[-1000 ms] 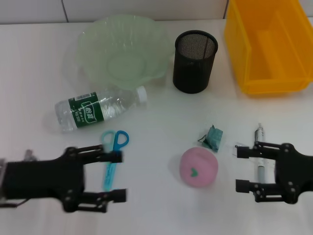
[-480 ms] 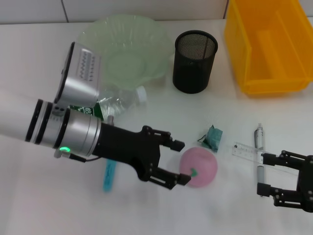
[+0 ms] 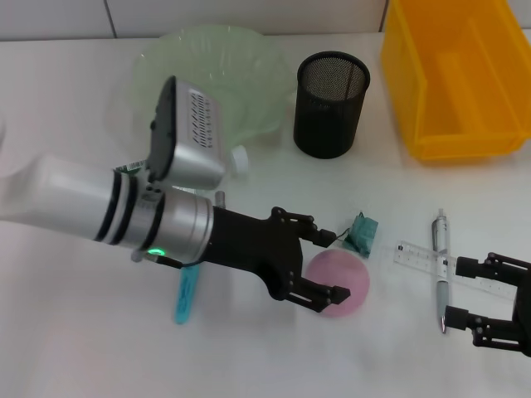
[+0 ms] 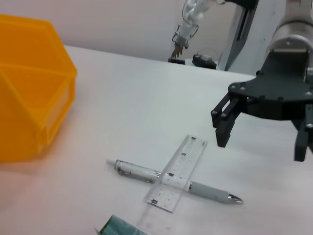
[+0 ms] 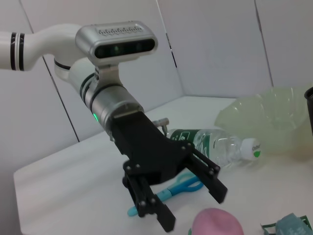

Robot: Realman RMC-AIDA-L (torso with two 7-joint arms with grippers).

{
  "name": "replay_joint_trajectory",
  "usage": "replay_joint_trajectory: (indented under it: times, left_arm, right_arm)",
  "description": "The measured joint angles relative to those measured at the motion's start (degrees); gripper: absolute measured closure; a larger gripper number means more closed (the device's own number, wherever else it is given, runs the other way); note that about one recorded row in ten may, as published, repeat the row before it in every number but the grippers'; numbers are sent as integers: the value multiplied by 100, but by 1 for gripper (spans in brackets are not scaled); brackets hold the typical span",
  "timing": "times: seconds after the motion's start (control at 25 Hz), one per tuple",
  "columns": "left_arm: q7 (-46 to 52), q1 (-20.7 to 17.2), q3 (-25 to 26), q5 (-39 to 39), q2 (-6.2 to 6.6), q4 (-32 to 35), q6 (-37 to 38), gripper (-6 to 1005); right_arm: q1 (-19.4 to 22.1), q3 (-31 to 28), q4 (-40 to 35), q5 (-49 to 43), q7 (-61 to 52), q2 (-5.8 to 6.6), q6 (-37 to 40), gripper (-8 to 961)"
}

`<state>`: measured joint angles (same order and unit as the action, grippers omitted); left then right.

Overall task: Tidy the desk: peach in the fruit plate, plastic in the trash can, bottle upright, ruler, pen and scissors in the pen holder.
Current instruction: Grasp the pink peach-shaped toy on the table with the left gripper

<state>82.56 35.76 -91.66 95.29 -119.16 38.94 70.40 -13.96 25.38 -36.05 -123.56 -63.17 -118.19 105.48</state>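
I see a pink peach point(image 3: 347, 278), a pale green translucent fruit plate point(image 3: 249, 91), a black mesh pen holder point(image 3: 330, 104) and a yellow bin point(image 3: 456, 75). The bottle point(image 5: 215, 144) has a green label and white cap. The scissors point(image 5: 181, 186) look light blue. The crumpled plastic point(image 3: 362, 233) is teal.

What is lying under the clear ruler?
The pen lies under the ruler, crossing it, both ends sticking out. Through the clear plastic, only the pen and bare table show.
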Motion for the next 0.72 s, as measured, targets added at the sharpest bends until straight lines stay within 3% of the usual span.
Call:
replay_joint_trajectory:
  times: [0.2, 0.52, 0.72]
  left_arm:
    - [5, 2, -563, -257, -1, 17, -565, 240]
    - [1, -61, -689, -347, -2, 16, -647, 274]
    - [1, -63, -776, -369, -2, 31, -641, 436]
  right_arm:
    - [-15, -3, 16, -1, 6, 0, 4, 162]
    - [-20, -7, 10, -1, 7, -2, 8, 162]
    - [-33, -7, 11, 13, 7, -2, 8, 163]
